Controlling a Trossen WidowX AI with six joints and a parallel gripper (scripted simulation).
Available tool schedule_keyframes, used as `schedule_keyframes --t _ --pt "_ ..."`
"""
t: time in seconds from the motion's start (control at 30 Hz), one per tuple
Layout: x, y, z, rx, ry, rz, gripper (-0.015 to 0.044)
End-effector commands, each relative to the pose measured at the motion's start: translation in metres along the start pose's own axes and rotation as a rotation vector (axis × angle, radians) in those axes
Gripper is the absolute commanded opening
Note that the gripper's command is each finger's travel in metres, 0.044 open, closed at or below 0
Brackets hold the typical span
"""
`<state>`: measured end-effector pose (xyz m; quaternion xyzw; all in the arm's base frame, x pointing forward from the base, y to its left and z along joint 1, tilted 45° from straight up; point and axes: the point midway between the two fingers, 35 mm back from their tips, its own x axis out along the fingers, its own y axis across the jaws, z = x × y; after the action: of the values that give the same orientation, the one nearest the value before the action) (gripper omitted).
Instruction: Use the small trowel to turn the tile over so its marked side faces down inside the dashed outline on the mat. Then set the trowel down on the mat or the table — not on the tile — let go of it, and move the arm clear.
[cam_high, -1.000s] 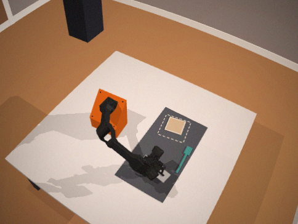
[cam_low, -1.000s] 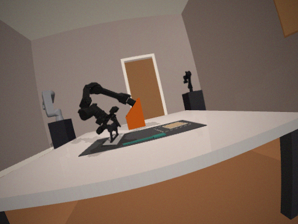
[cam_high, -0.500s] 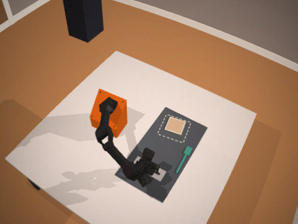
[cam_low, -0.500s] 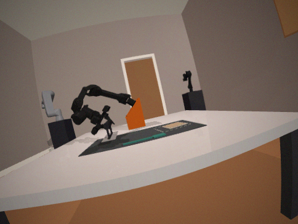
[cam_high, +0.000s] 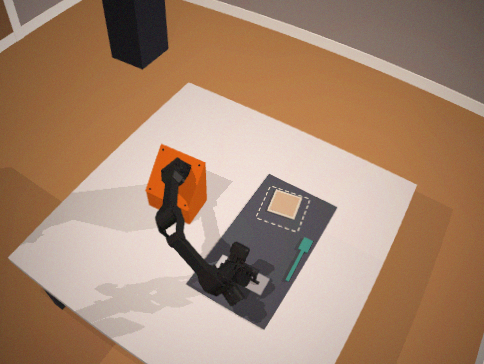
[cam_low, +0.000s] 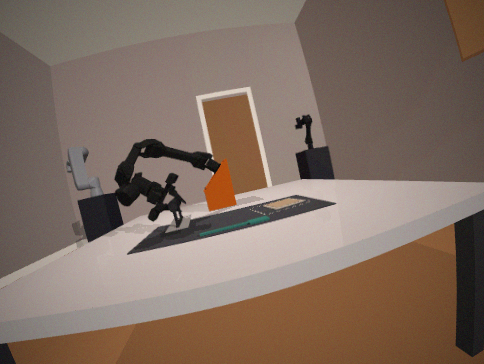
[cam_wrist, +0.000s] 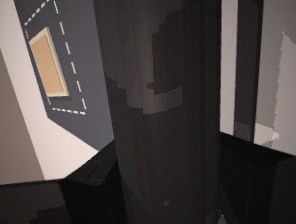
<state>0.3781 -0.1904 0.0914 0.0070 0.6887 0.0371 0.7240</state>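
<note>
The tile (cam_high: 285, 204) (cam_low: 285, 203) (cam_wrist: 48, 65) lies flat inside the dashed outline (cam_high: 278, 225) (cam_wrist: 78, 89) on the dark mat (cam_high: 235, 226) (cam_low: 150, 244). Its upper face is plain peach with a cream border, and I see no mark on it. My gripper (cam_high: 254, 278) (cam_low: 179, 215) (cam_wrist: 161, 136) is low over the other end of the mat, away from the tile. It is shut on the trowel's thick dark handle (cam_wrist: 160, 135), which fills the middle of the wrist view. The trowel's blade cannot be made out clearly.
A teal tool (cam_high: 297, 262) (cam_low: 235, 228) with a square head lies on the mat near its long edge. A pale grey rectangle (cam_high: 258, 284) (cam_low: 186, 223) shows beneath my fingers. The orange base block (cam_high: 160, 172) (cam_low: 221, 191) stands on the table (cam_high: 350, 182).
</note>
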Motion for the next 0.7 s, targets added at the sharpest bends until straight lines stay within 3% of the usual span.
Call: schedule_keyframes --t 0.0,0.5,0.67 --pt "0.001 -0.001 0.003 -0.010 -0.011 0.007 0.0000" --pt "0.015 -0.018 0.003 -0.010 -0.011 0.005 0.0000" --pt "0.015 -0.018 0.003 -0.010 -0.011 0.005 0.0131"
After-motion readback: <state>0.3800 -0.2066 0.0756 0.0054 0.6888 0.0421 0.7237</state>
